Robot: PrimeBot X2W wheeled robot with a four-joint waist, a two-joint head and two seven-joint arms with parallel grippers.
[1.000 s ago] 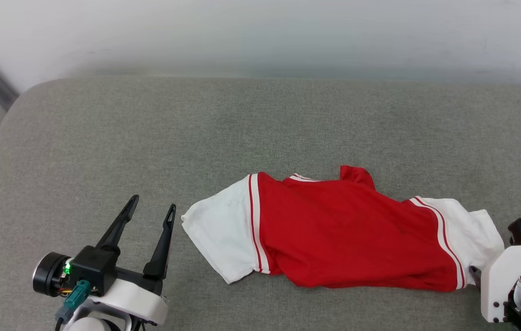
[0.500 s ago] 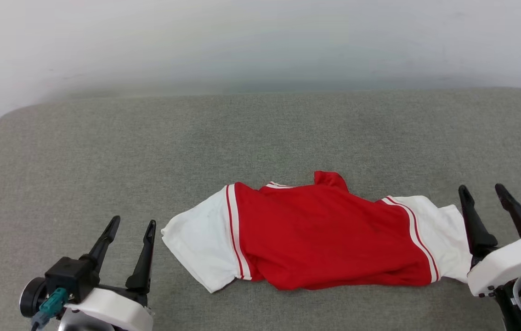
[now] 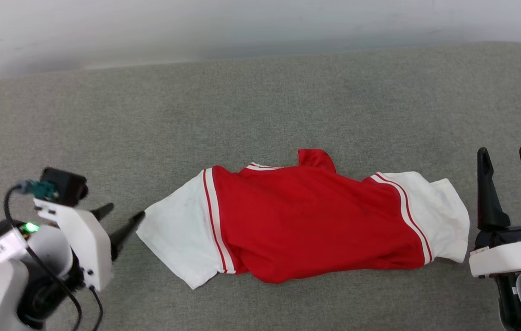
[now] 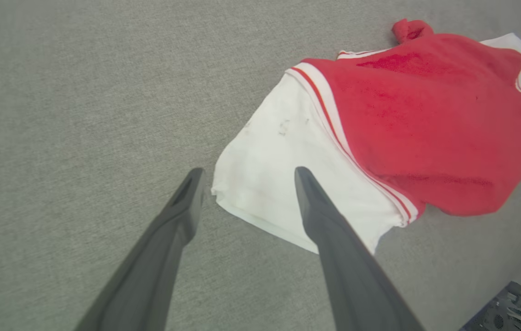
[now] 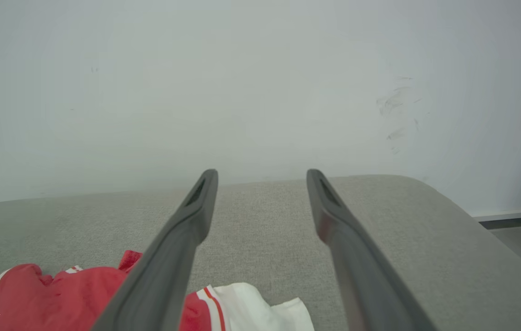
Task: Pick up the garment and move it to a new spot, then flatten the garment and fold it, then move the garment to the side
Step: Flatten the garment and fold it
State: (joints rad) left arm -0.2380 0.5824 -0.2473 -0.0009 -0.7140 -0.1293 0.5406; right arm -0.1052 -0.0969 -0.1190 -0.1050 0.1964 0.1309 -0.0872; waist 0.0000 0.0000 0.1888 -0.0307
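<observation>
A grey fabric surface (image 3: 260, 101) carries the crumpled red-and-white garment (image 3: 306, 220).

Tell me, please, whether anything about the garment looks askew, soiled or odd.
The garment lies rumpled and slanted on the grey cushion, a red flap sticking out at its far edge; faint dark smudges mark the white sleeve by the left gripper.

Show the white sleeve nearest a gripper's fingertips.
The sleeve on the robot's left: the left gripper almost touches it; the right gripper points past the other sleeve.
</observation>
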